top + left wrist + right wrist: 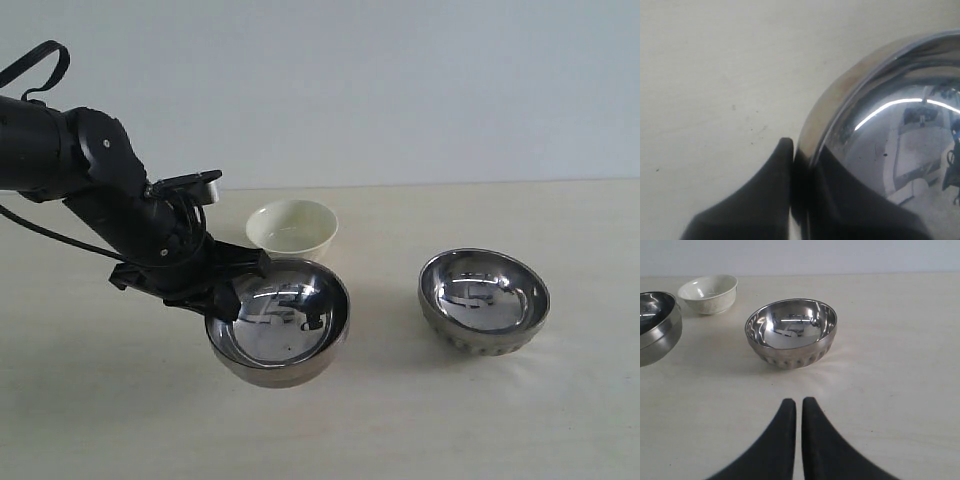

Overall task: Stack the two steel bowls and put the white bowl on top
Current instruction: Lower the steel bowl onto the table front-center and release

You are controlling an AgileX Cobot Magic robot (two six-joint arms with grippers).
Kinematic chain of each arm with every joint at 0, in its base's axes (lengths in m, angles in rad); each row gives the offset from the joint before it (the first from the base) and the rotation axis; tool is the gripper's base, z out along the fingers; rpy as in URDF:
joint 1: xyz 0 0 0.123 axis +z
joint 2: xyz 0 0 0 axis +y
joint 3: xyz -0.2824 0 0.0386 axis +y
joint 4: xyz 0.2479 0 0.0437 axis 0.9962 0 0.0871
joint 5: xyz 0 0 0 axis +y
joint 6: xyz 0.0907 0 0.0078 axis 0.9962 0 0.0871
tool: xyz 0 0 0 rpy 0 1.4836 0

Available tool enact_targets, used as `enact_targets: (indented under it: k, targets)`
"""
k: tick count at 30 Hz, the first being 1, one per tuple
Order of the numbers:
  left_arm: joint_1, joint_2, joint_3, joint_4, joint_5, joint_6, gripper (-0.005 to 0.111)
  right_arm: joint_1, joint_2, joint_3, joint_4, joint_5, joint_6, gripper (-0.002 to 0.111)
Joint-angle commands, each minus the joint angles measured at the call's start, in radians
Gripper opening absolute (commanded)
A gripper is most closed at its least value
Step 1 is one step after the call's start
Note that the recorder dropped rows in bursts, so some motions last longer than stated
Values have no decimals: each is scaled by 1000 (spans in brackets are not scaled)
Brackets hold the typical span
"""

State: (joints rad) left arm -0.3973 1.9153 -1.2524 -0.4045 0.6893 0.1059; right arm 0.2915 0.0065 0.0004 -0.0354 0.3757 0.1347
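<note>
My left gripper (238, 292) pinches the plain steel bowl (285, 322) by its rim, mid table (120, 420).
Next, I reckon: lower it almost straight down and let go, away from the ribbed bowl (484, 300); the white bowl (292, 227) sits behind.

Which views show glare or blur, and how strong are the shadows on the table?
Exterior view: soft, even light, only pale shadows beside the smooth steel bowl and the ribbed steel bowl. Left wrist view: that smooth steel bowl is very close, its rim blurred, a bright curved streak of glare inside. Right wrist view: bowls sharp, the right pincer slightly soft in front.
</note>
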Motion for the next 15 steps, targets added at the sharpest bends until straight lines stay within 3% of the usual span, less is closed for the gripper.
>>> enact_targets:
  k: [1, 15]
  targets:
    - [-7, 0, -8, -7, -13, -12, 4, -3, -6, 0, -1, -9, -2, 0]
    - [-7, 104, -8, -7, -92, -12, 4, -3, -6, 0, -1, -9, -2, 0]
